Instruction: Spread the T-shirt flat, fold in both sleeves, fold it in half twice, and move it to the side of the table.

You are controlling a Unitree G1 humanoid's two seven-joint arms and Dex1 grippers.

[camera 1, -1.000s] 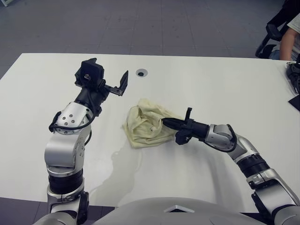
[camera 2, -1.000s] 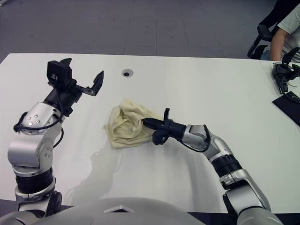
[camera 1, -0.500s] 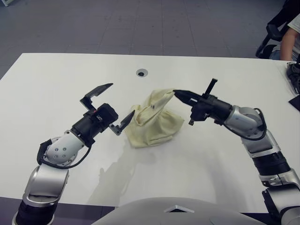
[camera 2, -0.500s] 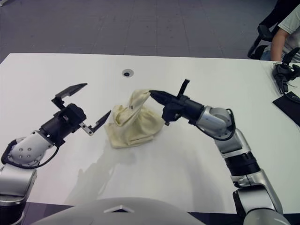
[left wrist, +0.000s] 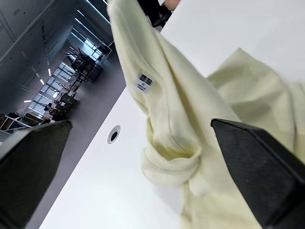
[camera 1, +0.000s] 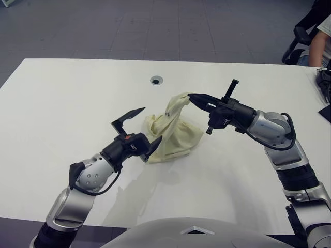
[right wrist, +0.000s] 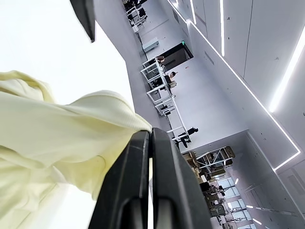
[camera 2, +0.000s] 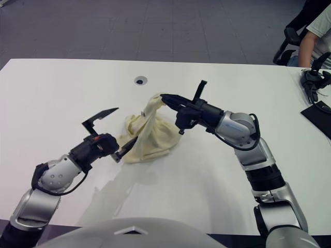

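A pale yellow T-shirt (camera 1: 173, 135) lies bunched up in the middle of the white table (camera 1: 57, 93). My right gripper (camera 1: 192, 97) is shut on a fold of the cloth and holds that part pulled up above the heap; the right wrist view shows the fingers (right wrist: 148, 186) pressed together on the T-shirt (right wrist: 52, 129). My left gripper (camera 1: 143, 130) is open at the heap's left edge, one finger above the table and the other low by the cloth. In the left wrist view the T-shirt (left wrist: 190, 129) hangs between the spread fingers (left wrist: 259, 164).
A round cable hole (camera 1: 156, 80) sits in the table behind the shirt. Black gear (camera 2: 313, 82) lies at the table's far right edge, beside a seated person's arm (camera 2: 305, 49) and chair. Bare table lies on both sides of the heap.
My right gripper has closed on the shirt and lifted a fold up from the table. My left arm has come down from its raised pose and moved right to the shirt's left edge.
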